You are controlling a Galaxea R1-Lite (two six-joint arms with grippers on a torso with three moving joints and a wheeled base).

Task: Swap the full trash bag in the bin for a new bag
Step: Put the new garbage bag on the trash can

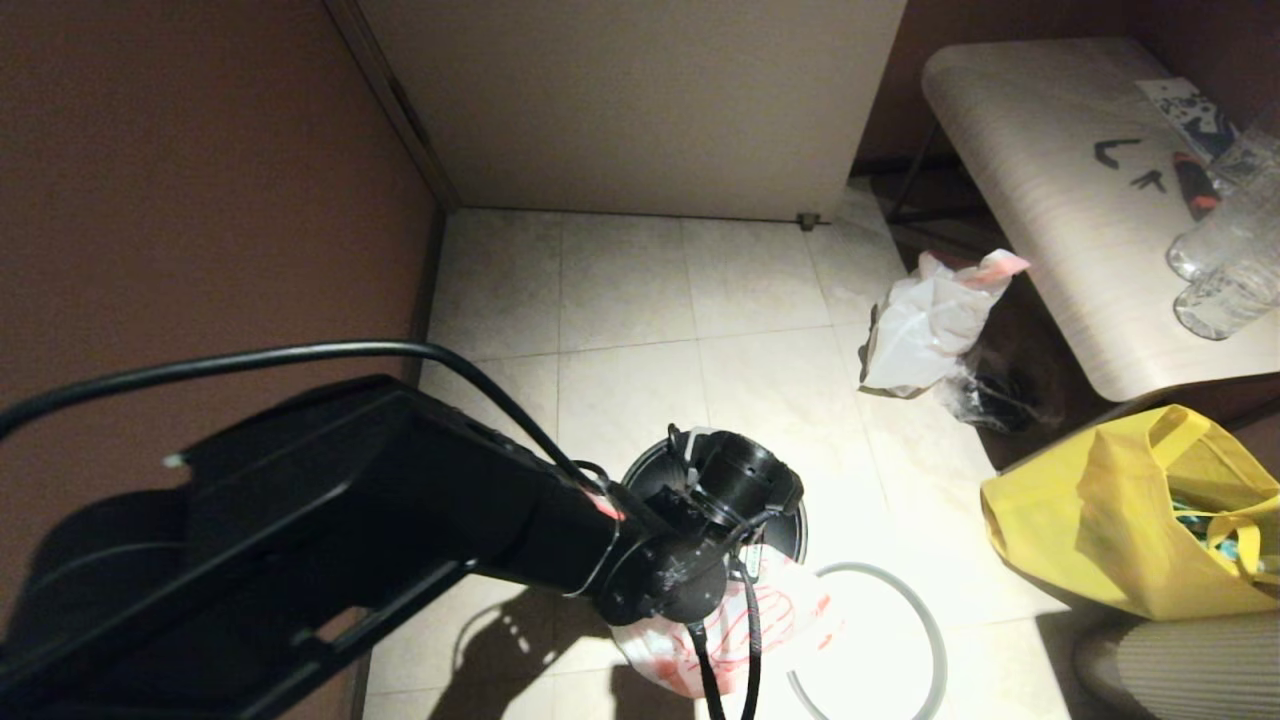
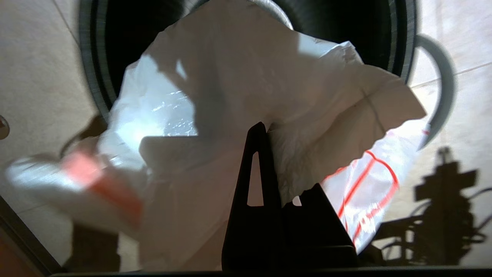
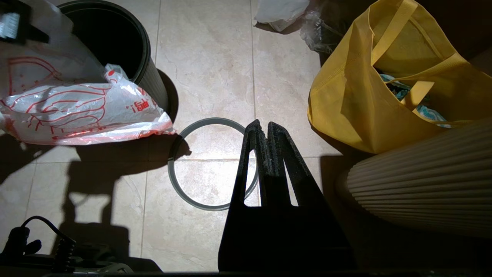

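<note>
The black bin (image 1: 790, 535) stands on the floor tiles, mostly hidden under my left wrist. Its grey ring (image 1: 925, 620) lies loose on the floor beside it. The new bag (image 2: 230, 96), translucent with a red outline drawing, is draped over the bin's mouth and down its side (image 1: 770, 625). My left gripper (image 2: 267, 129) is shut on a fold of this bag, and one finger is hidden behind the plastic. The full trash bag (image 1: 925, 320) lies farther off by the table leg. My right gripper (image 3: 264, 125) hovers shut and empty above the ring (image 3: 184, 192).
A yellow fabric tote (image 1: 1130, 510) sits to the right, a ribbed beige object (image 3: 423, 184) beside it. A small clear wrinkled bag (image 1: 985, 395) lies next to the full bag. A wooden table (image 1: 1050, 200) with clear bottles is at the far right. A brown wall runs along the left.
</note>
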